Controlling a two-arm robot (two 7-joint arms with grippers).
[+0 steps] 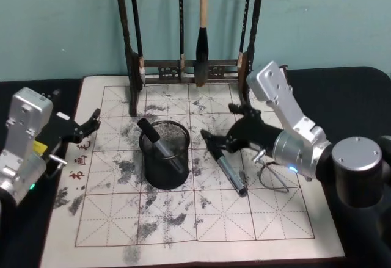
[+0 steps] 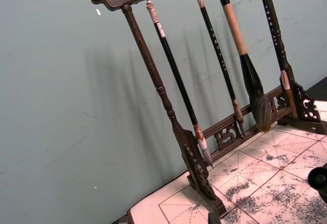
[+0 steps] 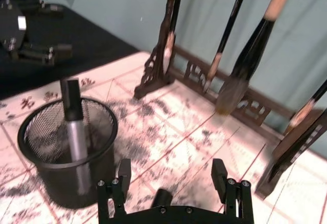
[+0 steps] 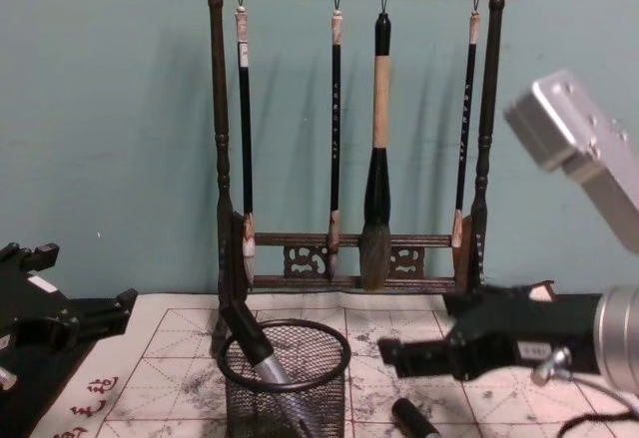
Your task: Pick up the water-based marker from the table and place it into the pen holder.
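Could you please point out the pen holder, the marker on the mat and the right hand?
pen holder (image 1: 162, 176), head view, front mesh wall.
marker on the mat (image 1: 231, 175), head view, grey barrel.
right hand (image 3: 171, 169), right wrist view, between its open fingertips.

Soft, even light; brush rack (image 2: 159, 89) shadows the wall (image 2: 51, 106).

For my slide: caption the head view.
Open right gripper by a marker lying beside the pen holder, second marker inside.

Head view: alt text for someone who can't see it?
The right gripper, fingers open, hovers over a marker lying on an inked mat beside a mesh pen holder holding another marker. The left gripper idles at left.
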